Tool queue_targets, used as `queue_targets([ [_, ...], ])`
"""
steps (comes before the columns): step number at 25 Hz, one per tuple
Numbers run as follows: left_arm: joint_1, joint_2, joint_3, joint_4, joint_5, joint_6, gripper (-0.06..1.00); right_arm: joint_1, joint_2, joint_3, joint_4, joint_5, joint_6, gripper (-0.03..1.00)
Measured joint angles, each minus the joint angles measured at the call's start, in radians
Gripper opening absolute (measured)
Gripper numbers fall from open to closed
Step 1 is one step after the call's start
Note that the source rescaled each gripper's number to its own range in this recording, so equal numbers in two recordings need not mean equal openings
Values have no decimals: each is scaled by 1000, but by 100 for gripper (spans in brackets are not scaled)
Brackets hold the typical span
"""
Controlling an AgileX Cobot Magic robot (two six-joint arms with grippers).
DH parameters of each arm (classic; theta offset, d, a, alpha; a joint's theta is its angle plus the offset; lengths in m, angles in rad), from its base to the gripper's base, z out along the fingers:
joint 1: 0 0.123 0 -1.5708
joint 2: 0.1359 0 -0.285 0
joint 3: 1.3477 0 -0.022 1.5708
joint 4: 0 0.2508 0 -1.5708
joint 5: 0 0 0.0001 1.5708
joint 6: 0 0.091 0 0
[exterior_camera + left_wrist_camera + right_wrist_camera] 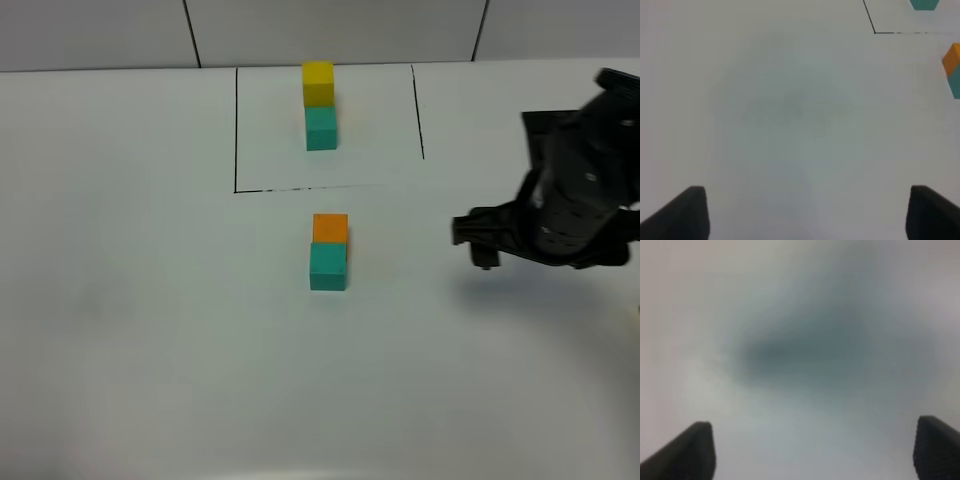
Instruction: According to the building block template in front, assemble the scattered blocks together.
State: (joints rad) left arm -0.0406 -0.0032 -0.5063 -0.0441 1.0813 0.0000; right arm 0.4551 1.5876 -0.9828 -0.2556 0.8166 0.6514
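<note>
Orange block (331, 228) touching teal block (328, 268), desk centre; pair's long axis runs far edge to near edge. Right claw (476, 245), wide and empty, toward right edge, level with pair, seemingly nearer. Left claw (805, 205) wide, empty. Template (320, 105) by far edge.

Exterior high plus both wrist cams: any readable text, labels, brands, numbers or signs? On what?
None in any view.
The building block template, the orange block and the teal block have plain faces.
The black outline on the table is a drawn border, not writing.
The right arm shows no legible marking.
The right wrist view is blurred.
</note>
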Motion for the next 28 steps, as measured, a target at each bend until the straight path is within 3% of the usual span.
queue_targets([
  [7,0,0,0,0,0,0,76,-213,-205,200,3,-17,-17,74],
  [14,0,0,0,0,0,0,76,-378,-212,245,36,-69,-150,74],
  [21,0,0,0,0,0,0,76,-417,-211,245,82,-127,-304,75],
  [28,0,0,0,0,0,0,76,-478,-155,245,105,-112,-493,89],
])
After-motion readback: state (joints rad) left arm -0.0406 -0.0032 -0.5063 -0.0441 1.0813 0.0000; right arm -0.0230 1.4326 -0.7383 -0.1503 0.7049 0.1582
